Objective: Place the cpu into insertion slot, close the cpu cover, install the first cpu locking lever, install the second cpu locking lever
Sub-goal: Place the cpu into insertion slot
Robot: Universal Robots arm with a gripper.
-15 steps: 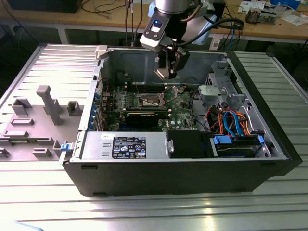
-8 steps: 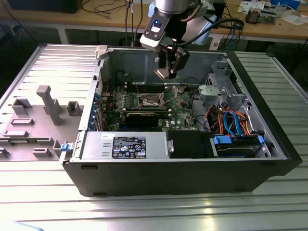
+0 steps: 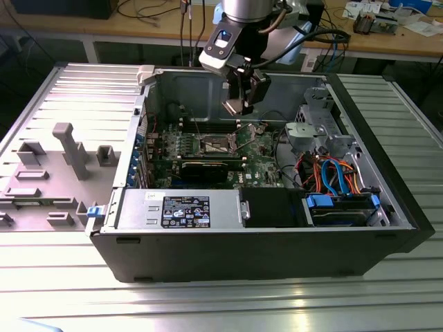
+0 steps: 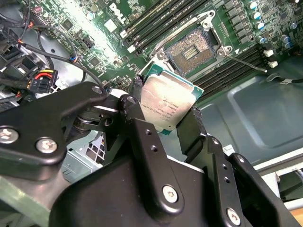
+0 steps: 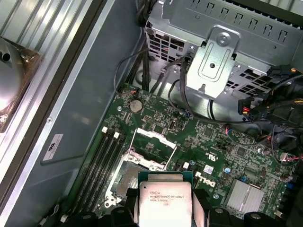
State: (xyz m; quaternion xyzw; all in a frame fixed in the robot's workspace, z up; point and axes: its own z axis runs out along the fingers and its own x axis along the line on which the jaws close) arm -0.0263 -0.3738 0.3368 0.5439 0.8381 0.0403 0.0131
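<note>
Ribbed metal counter (image 3: 208, 304) is nearest in the exterior view. On it lies the open computer case (image 3: 263, 249) with its side off, so that the green board (image 3: 263, 155) inside can be reached from above. The arm (image 3: 242, 14) comes down over the case from the far side. Its jaws hang above the board with the pale cpu (image 3: 233, 107) at their tip. The chip is apart from the insertion slot (image 3: 216, 144), above it and slightly toward the exterior view's right.

In the second wrist view the jaws are clamped on the cpu (image 4: 165, 101). They press on two opposite edges and are opened just as wide as the chip. I judge that it is gripped by the edges so that its flat underside is free to meet the socket. The insertion slot (image 4: 191, 52) is bare, and the cpu cover (image 4: 182, 29) is swung up, which leaves the way open.

In the first wrist view the cpu (image 5: 164, 203) is held flat with its metal face toward the camera. It is near the insertion slot (image 5: 137, 170) but not yet in it. The cpu cover (image 5: 156, 135) stands open beyond.
</note>
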